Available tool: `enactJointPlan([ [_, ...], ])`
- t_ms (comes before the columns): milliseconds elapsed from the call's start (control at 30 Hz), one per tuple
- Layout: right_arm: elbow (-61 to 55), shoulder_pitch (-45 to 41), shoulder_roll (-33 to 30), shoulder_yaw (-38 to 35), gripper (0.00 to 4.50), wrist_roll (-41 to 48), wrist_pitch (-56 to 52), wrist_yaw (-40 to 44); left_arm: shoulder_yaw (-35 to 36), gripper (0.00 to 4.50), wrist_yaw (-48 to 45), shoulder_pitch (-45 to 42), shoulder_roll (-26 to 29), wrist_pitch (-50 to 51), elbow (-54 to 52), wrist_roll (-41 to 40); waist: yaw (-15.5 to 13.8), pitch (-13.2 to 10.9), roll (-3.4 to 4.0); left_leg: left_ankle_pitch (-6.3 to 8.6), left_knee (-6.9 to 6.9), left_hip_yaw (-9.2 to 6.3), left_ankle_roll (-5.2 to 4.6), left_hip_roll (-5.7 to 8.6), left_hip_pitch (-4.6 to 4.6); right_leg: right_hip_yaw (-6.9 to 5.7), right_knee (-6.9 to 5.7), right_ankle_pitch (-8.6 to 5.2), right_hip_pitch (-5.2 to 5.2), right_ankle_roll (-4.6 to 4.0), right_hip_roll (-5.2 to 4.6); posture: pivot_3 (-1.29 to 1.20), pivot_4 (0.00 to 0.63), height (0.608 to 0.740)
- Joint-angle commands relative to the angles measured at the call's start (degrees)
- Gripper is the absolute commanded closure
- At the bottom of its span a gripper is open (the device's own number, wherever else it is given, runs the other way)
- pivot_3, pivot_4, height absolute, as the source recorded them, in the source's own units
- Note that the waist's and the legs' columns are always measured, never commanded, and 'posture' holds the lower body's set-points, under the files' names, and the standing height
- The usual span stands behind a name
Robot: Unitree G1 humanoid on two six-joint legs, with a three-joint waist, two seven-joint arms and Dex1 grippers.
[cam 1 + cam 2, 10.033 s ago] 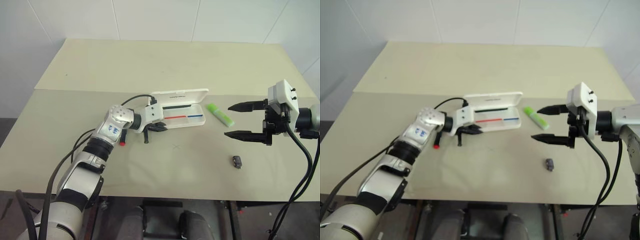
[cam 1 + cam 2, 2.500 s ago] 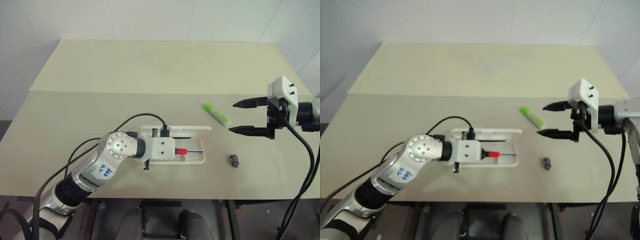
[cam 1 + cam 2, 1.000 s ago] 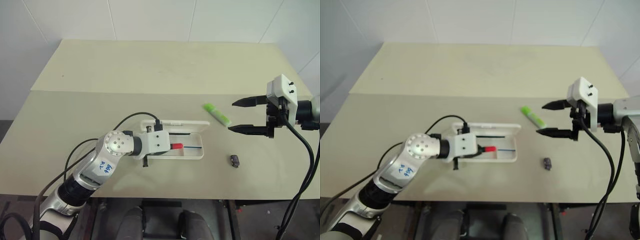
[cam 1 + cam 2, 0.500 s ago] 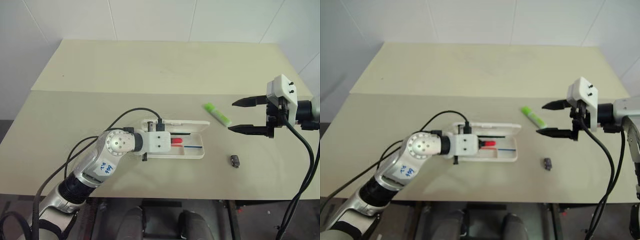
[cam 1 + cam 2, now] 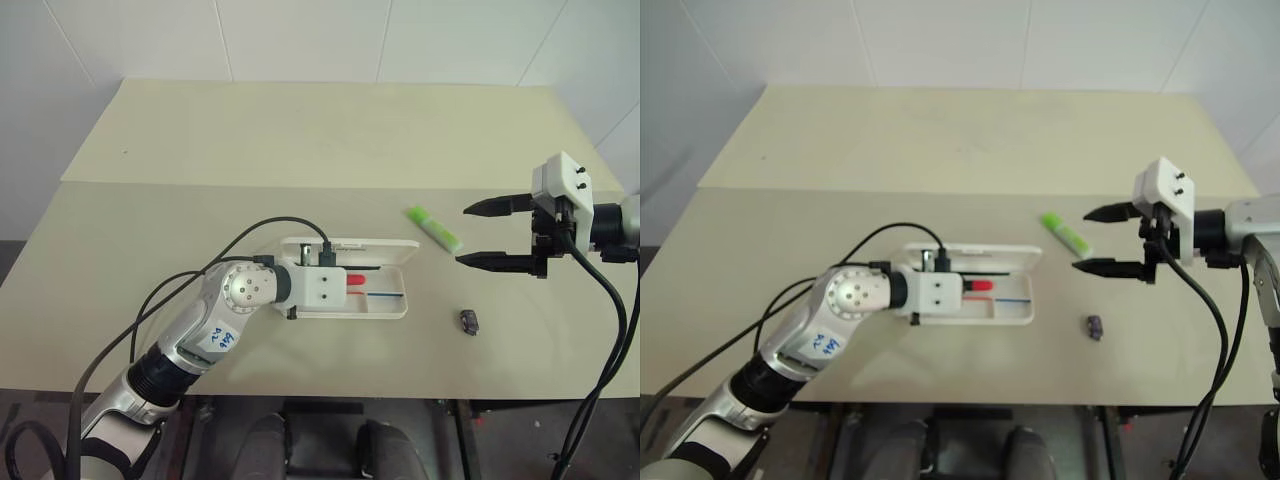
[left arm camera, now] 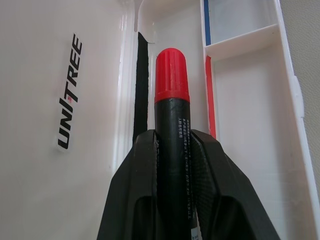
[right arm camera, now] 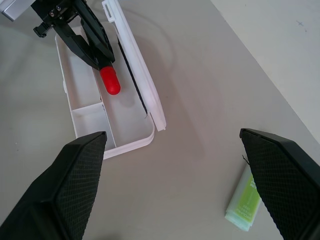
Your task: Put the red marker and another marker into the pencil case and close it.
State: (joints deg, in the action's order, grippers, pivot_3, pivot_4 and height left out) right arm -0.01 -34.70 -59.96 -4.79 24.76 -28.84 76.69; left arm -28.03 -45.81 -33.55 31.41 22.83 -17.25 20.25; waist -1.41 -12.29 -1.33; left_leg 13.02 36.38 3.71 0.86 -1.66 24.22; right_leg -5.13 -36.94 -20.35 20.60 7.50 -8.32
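The pencil case (image 5: pixel 388 306) lies open at the table's front middle, its lid (image 6: pixel 45 100) tilted up behind the tray. My left gripper (image 5: pixel 338 284) is shut on the red marker (image 6: pixel 171 100), a black barrel with a red cap. The cap sticks out over the tray's long compartment, near the hinge. The other marker, a lime-green highlighter (image 5: pixel 434 227), lies on the table right of the case. My right gripper (image 5: pixel 492 234) hovers open just right of the highlighter, with nothing between its fingers.
A small dark grey lump (image 5: pixel 471 321) sits near the table's front edge, right of the case. Dividers split the tray into three compartments. A black cable loops over the table from my left wrist.
My left wrist has rolled and the marker's red cap has edged slightly toward the hinge side of the tray. The right arm, highlighter and case have stayed put.
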Motion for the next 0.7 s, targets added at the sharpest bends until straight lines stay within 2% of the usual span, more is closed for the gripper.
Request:
enactJointPlan([
  [33,-1.46,-0.44,-0.41,-1.71,0.0,1.02,0.14,-0.34,0.69,3.91,-0.53,0.1,-0.52,-0.01,-1.26,0.2,0.0,0.0,0.0,0.0,0.0,0.0,0.0,0.0,0.0,0.0,0.0,0.0,0.0,0.0,0.0,0.0,0.15,0.74],
  [300,-1.08,-0.9,-0.2,-1.3,0.0,0.88,0.26,-0.23,1.15,3.91,-1.09,0.65,-1.0,3.34,-2.12,0.0,0.0,0.0,0.0,0.0,0.0,0.0,0.0,0.0,0.0,0.0,0.0,0.0,0.0,0.0,0.0,0.0,0.15,0.74],
  [600,-1.0,-0.98,-0.17,-1.18,0.0,0.83,0.27,-0.17,1.57,0.97,-1.15,0.32,-1.8,3.39,-2.03,0.64,0.05,0.01,0.01,0.0,-0.01,0.0,0.0,0.0,-0.01,0.0,-0.01,0.0,0.0,0.0,0.0,0.0,0.15,0.74],
  [667,-0.93,-1.05,-0.15,-1.14,0.0,0.81,0.27,-0.18,1.66,0.39,-1.78,0.43,-1.81,3.37,-2.78,0.39,0.03,0.01,0.02,0.0,-0.01,0.0,0.0,0.0,-0.01,0.0,-0.01,0.0,-0.01,0.0,0.0,0.0,0.15,0.74],
  [700,-0.91,-1.07,-0.14,-1.14,0.0,0.81,0.27,-0.18,1.81,0.39,-2.07,0.5,-1.9,3.63,-3.17,0.14,0.03,0.01,0.02,0.0,-0.01,0.0,0.0,0.0,-0.01,0.0,-0.01,0.0,0.0,0.0,0.0,0.0,0.15,0.74],
])
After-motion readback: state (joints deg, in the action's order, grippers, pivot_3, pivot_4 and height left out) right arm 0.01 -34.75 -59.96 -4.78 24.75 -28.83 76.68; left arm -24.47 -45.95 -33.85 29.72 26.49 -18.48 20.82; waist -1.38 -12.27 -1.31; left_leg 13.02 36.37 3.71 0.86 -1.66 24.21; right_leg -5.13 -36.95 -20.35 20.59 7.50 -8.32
